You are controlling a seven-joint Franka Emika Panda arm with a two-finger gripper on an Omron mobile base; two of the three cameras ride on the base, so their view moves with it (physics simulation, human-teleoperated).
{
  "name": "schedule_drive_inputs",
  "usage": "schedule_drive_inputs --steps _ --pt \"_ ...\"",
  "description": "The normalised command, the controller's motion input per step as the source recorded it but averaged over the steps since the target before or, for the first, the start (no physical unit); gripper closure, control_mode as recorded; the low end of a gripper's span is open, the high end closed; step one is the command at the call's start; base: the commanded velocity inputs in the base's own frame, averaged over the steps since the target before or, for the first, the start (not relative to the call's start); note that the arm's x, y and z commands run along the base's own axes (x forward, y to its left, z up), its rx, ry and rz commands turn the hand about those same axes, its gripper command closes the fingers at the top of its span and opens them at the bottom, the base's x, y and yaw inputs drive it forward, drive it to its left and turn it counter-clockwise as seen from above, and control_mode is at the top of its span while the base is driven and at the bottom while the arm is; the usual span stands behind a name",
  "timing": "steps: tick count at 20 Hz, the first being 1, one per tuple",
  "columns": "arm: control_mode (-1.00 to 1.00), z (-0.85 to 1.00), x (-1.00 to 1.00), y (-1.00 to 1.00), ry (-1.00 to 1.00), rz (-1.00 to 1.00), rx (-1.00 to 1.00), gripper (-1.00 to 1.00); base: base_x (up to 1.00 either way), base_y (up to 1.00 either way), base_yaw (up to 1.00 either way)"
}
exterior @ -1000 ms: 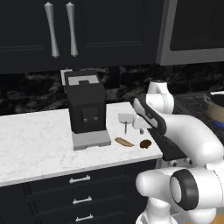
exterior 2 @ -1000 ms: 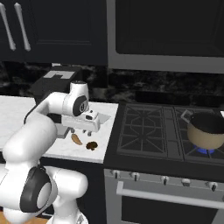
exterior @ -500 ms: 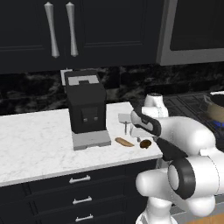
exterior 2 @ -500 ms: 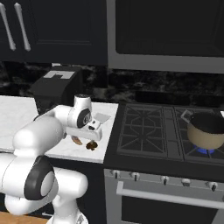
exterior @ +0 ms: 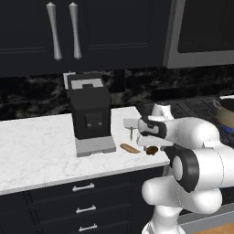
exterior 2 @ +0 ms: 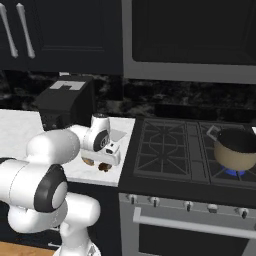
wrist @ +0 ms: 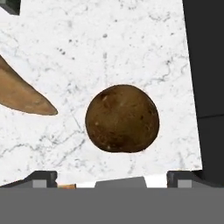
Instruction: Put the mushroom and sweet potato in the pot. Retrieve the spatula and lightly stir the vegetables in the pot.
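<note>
The mushroom (wrist: 122, 118) lies on the white marble counter (exterior: 36, 151) near its front edge, close to the stove (exterior 2: 185, 150), centred under the gripper (exterior: 152, 142), whose jaws stand wide apart and empty, likely lined up to straddle it. The sweet potato (exterior: 130, 148) lies just left of it, apart, and the spatula (exterior: 131, 126) farther back. The pot (exterior 2: 236, 148) waits on the right burner.

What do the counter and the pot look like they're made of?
The counter looks like polished white marble or a stone imitation, judging by its grey veining. The pot looks like matte tan enamel or ceramic with a dark rim; the rendering leaves it open.
</note>
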Motion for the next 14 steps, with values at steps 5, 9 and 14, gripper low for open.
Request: schedule_drive_inputs --steps 5,9,14 --pt "-1.00 -0.23 0.21 0.00 0.00 -0.04 0.03 -1.00 0.00 0.00 0.00" --pt "-1.00 -0.19 0.18 0.00 0.00 -0.04 0.01 -1.00 0.00 0.00 0.00" --pt "-1.00 -0.20 0.23 0.00 0.00 -0.04 0.02 -1.00 0.00 0.00 0.00"
